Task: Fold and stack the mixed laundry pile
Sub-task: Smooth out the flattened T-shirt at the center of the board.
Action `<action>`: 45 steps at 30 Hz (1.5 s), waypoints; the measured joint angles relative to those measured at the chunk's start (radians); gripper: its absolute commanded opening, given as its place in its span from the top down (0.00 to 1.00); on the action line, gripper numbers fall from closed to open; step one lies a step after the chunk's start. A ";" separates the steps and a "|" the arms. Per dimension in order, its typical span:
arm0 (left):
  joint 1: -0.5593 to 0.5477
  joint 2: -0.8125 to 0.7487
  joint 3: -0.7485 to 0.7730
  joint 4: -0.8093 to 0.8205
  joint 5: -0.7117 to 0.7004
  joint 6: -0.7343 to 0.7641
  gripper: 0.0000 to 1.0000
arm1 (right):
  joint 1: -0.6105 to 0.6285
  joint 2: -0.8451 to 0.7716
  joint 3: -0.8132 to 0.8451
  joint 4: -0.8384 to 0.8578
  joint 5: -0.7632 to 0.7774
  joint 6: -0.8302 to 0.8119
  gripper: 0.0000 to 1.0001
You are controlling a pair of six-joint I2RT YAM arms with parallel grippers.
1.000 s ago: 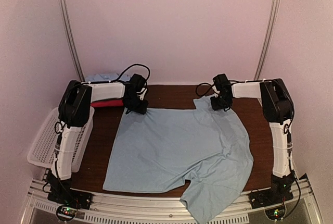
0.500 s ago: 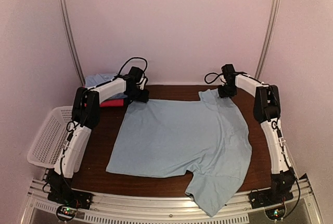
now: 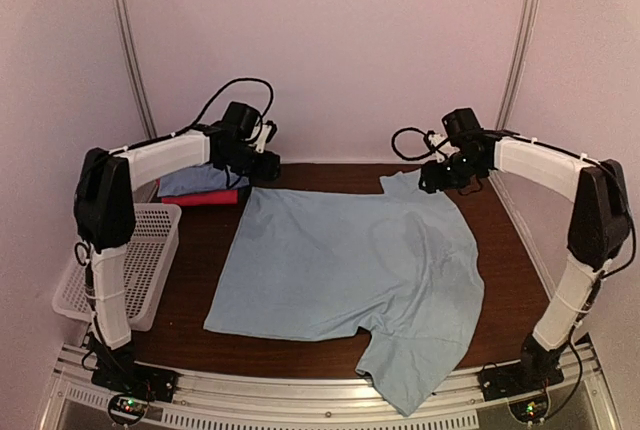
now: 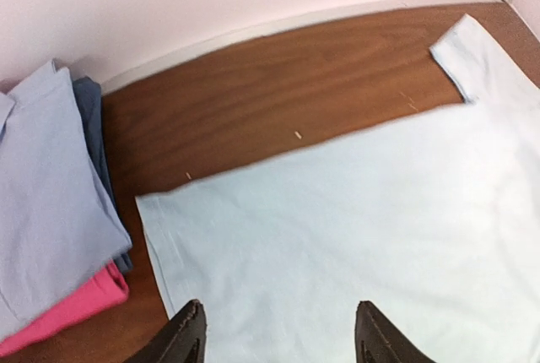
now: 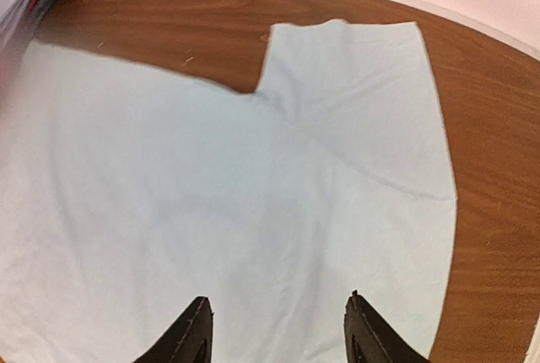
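Top external view, set against the picture of a second ago. Finds the left gripper (image 3: 262, 162) and the right gripper (image 3: 440, 178) lifted off the far edge of the large plain shirt (image 3: 350, 270), where both sat low on the cloth before. Now hovering above it at about 11 and 1 o'clock, close to the back wall. Finds the shirt drawn a little toward 12 o'clock and lying flatter on the table (image 3: 320, 175). One sleeve at 1 o'clock flat on the wood, the other at 5 o'clock hanging over the near edge. Uncovers at 10 o'clock more of a folded stack (image 3: 195, 180): light blue on top, darker blue under it, magenta cloth (image 3: 200, 198) at the bottom. Leaves the white basket (image 3: 75, 280) at 9 o'clock, at the table's left edge, as it was.

Left wrist view: fingers (image 4: 187, 333) spread well apart, nothing between them, nothing touched. Below them the shirt's far-left corner, flat, just beside the stack at 9 o'clock. Right wrist view: same for that claw, parted wide, empty, clear of the cloth. Beneath it the far sleeve and shoulder, spread flat on the wood.
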 measured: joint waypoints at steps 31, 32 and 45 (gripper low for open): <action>-0.174 -0.532 -0.919 0.091 -0.011 -0.320 0.42 | 0.579 -0.361 -0.770 -0.284 0.053 0.536 0.75; -0.174 -0.532 -0.922 0.090 -0.021 -0.328 0.42 | 0.583 -0.344 -0.756 -0.295 0.056 0.542 0.75; -0.169 -0.441 -0.935 0.050 -0.189 -0.383 0.44 | 0.651 -0.179 -0.631 -0.484 0.182 0.605 0.73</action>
